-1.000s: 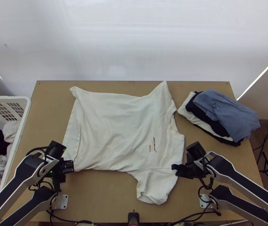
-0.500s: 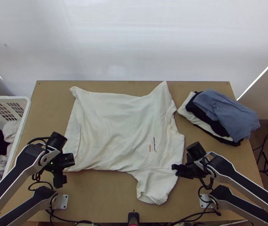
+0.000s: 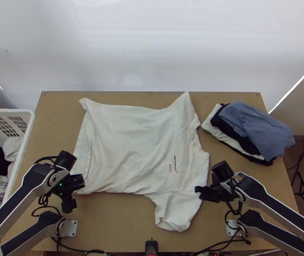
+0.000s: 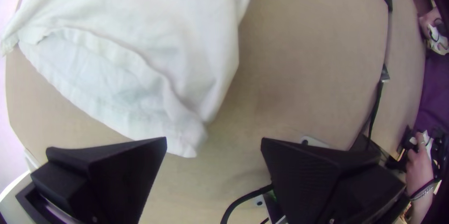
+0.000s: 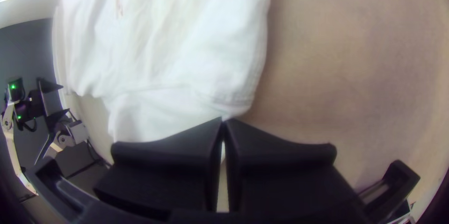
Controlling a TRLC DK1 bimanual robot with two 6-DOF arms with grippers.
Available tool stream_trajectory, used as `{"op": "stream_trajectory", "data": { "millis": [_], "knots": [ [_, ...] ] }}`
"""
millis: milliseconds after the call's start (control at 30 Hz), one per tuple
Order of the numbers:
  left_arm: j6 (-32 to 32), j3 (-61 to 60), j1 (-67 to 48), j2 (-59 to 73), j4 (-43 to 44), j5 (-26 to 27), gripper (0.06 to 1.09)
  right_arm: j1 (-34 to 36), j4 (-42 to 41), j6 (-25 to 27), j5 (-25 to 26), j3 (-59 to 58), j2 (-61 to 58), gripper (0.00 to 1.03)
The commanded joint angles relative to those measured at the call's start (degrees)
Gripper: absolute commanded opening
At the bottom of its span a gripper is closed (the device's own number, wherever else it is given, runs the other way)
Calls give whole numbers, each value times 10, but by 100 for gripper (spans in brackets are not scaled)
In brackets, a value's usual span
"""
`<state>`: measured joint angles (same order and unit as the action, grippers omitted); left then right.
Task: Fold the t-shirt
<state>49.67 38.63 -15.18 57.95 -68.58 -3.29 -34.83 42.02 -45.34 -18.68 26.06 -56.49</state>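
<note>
T-shirt shows whole from above; wrist views: left pincer spread, right pincer closed.

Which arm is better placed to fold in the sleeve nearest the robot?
Right, I'd say. The right gripper is shut at the shirt's edge, beside the top of that sleeve, and seems to pinch the cloth. The left gripper is open by the hem's near corner, farther from the sleeve.
</note>
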Motion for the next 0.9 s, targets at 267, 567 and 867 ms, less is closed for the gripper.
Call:
{"op": "stream_trajectory", "data": {
  "millis": [267, 567, 867],
  "knots": [
    [-3, -20, 20, 7, 63, -1, 103, -2, 0, 2, 0, -1, 2, 3],
    [17, -72, 21, -15, 140, 3, 8, -1, 0, 1, 1, 0, 2, 3],
    [-52, -31, 39, -11, 168, 19, 9, 10, 0, -1, 3, 5, 6, 3]
  ]
}}
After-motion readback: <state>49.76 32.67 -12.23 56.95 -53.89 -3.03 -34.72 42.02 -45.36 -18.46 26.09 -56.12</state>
